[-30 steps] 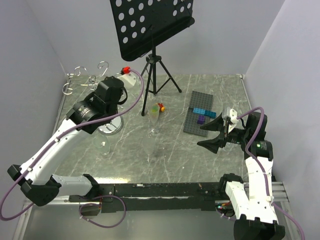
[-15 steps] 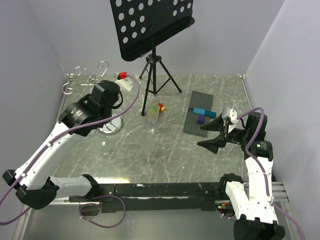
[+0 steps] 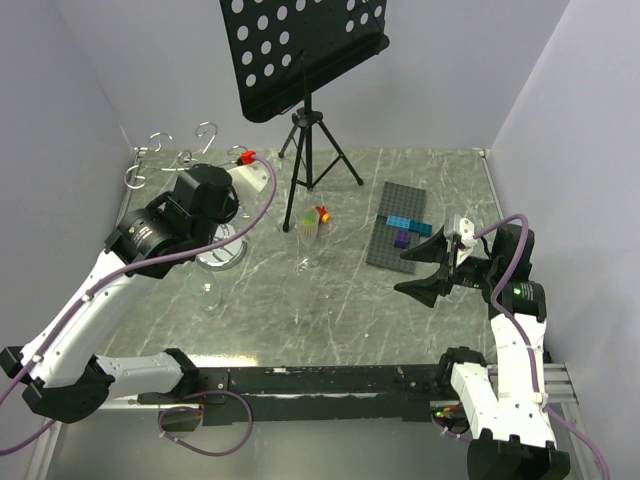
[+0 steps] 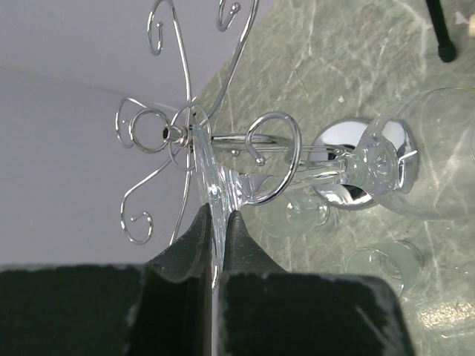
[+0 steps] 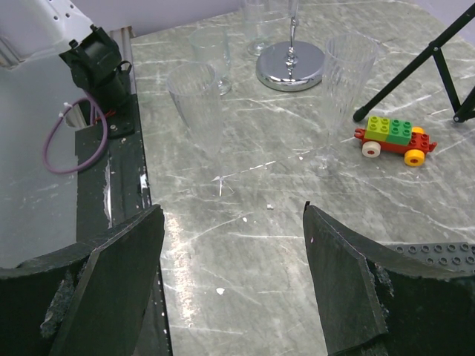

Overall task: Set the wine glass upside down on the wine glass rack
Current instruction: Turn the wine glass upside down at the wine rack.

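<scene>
Left wrist view has the left fingers [image 4: 189,245] clamped on the wine glass [image 4: 427,159] foot, stem right at a curled hook of the wine glass rack [image 4: 174,133], right fingers [image 5: 122,252] spread empty, so letting go before the foot seats could drop it.

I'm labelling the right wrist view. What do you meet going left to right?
Black fitting with purple cable → clear tumbler → mirror base of the wine glass rack → fluted glass → toy car.
</scene>
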Available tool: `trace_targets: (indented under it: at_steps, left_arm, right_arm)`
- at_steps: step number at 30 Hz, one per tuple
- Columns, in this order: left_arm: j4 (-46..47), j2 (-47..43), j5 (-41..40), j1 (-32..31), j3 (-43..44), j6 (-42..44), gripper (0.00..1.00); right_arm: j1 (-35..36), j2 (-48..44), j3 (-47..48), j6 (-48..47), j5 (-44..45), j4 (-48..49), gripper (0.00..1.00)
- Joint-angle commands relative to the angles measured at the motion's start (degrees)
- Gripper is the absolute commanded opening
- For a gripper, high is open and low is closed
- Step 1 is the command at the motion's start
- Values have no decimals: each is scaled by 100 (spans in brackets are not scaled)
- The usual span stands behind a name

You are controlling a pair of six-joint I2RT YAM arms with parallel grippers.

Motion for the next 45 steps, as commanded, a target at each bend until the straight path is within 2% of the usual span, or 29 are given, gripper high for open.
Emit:
trace_targets:
  at_steps: [1,12,23,36,42,45]
  left_arm:
    - [294,-93,215,-35,392,87,1]
    - [900,381,-56,-35,401,421,1]
    - [1006,487,-593,-35,313,659,3]
    - [901,575,-751,-43,269,598,17]
    - [760,531,-743,-35,348,413,31]
    - [751,522,-716,-43,348,360,35]
  right_arm:
    - [-29,-56,145,-107,-726,218,82]
    - [-20,-100,171,-186,-718,113,82]
    - [-29,-126,198,-266,-753,25,82]
    - [-29,-144,198,-257,-762,34,82]
    - [-20,-135,198,-257,-771,16,82]
    - [-29,-144,198,-257,-771,25,82]
